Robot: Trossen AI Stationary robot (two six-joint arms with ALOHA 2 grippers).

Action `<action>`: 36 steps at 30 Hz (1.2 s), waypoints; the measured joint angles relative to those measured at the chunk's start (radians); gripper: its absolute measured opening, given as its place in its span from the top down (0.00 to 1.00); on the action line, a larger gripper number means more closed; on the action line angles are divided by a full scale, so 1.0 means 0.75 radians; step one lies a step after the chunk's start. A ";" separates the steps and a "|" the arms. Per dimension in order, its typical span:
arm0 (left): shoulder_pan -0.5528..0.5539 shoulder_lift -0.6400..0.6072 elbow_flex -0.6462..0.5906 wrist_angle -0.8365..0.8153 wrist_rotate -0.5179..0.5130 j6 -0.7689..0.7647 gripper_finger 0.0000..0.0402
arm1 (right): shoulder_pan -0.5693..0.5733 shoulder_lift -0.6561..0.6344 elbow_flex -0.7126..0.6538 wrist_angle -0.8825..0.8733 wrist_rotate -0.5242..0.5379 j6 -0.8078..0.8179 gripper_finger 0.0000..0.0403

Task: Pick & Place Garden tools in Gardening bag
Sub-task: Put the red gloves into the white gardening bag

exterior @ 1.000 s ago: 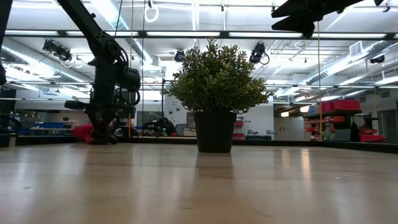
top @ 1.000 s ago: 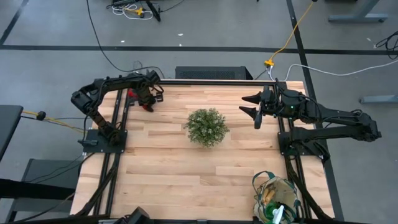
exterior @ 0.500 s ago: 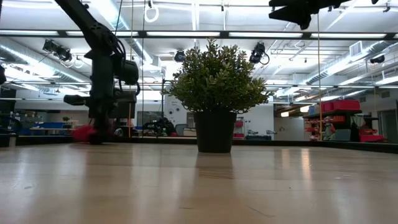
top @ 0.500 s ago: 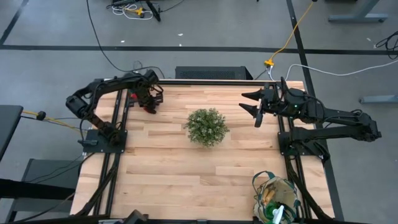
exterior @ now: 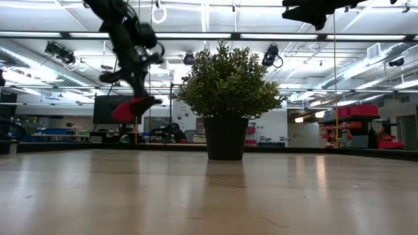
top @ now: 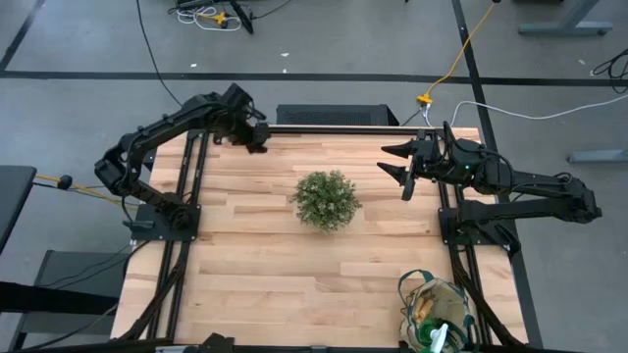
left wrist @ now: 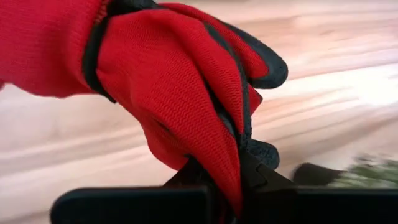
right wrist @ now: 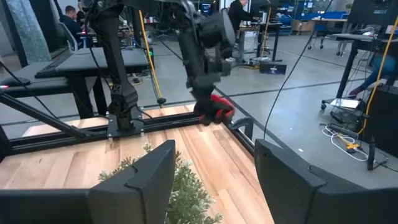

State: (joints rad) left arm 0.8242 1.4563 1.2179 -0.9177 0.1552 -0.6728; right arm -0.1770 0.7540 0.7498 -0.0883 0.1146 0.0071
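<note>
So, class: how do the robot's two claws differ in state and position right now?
The left claw is shut on a red glove; the right claw is open and holds nothing. The left is at the table's far-left corner, the right near the far-right edge. Both hang above the table.

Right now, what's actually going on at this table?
The left gripper has its jaws shut on a red glove and holds it in the air over the table's far left corner, well clear of the wood. The right gripper hangs above the table's far right side with its jaws open, holding nothing. A potted plant stands mid-table. The gardening bag sits at the near right corner, with items already inside; the glove is not yet there.
</note>
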 joint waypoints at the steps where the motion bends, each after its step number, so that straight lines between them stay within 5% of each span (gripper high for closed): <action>1: -0.011 0.000 0.035 -0.001 0.000 0.006 0.96 | 0.000 0.000 0.000 0.000 0.000 0.000 0.46; 21: -0.308 0.001 0.580 0.039 0.125 0.040 0.96 | 0.000 0.001 0.000 0.134 0.078 -0.109 0.45; 36: -0.474 0.001 0.671 0.278 0.287 -0.100 0.96 | 0.000 0.148 0.072 0.310 -0.028 -0.240 0.26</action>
State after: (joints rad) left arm 0.4685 1.4567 1.7214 -0.7094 0.3706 -0.7482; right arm -0.1772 0.8647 0.8040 0.1444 0.0935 -0.1728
